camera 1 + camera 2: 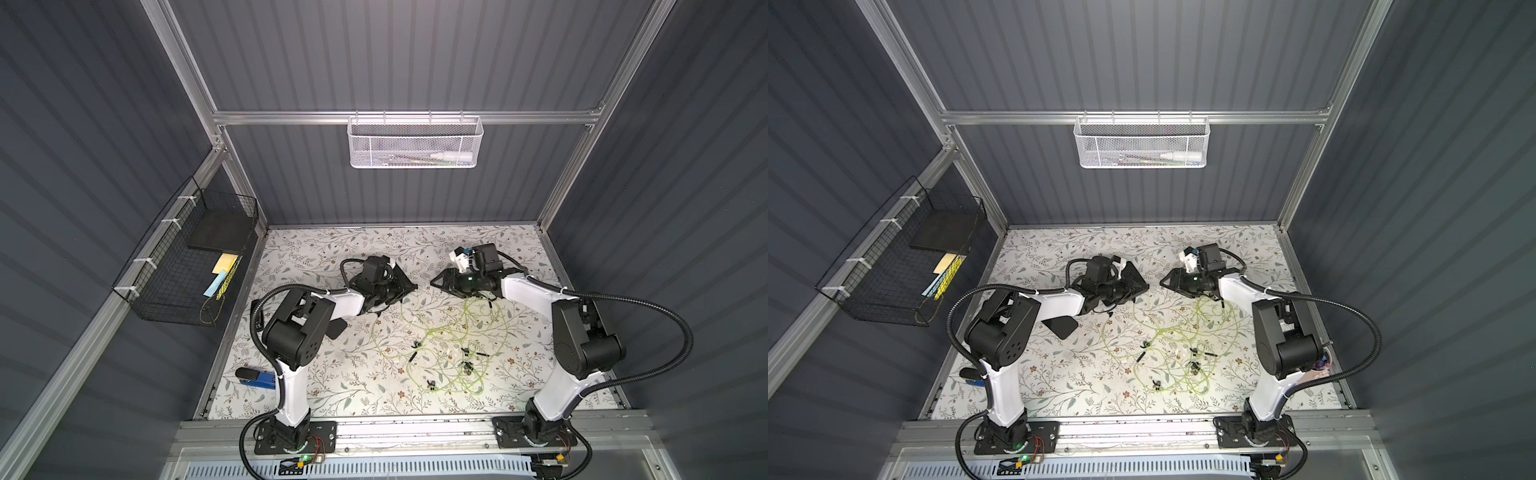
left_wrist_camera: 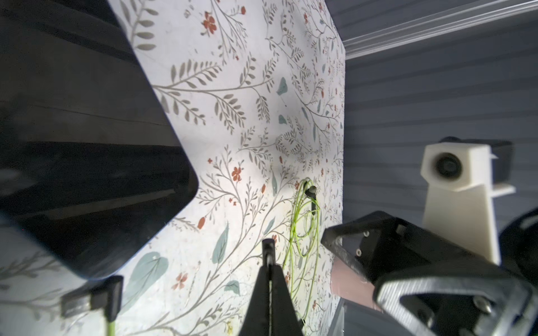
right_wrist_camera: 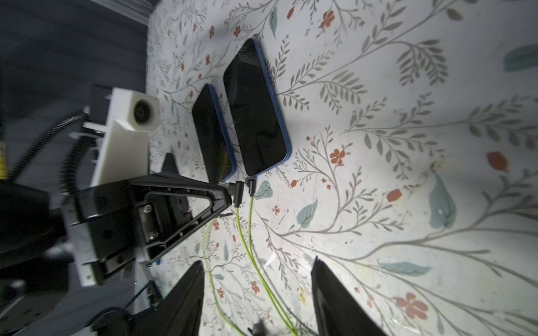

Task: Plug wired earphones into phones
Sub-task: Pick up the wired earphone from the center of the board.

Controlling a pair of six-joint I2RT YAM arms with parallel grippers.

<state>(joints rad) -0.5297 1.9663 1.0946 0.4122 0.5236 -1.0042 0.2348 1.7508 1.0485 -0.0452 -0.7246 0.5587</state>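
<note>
Plug (image 3: 237,192) sat pinched in left gripper (image 3: 229,197) at short edge of phone (image 3: 211,131), whose length ran straight away; right gripper (image 3: 257,261) spread, empty.

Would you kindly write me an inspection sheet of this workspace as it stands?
Surface: floral table cover, nothing spilled.
Job's things: first phone with a plug at its end, seemingly inserted, beside a second phone; third phone partly under the left arm; wired earphones tangled mid-table.
Clutter: blue-and-black object at the table's left edge.
Grippers: left gripper shut on a second plug; right gripper open, holding nothing.
Cables: black ribbed hoses loop apart from the earphones.
Surroundings: black wire basket hung at the left; white mesh basket on the back rail.
</note>
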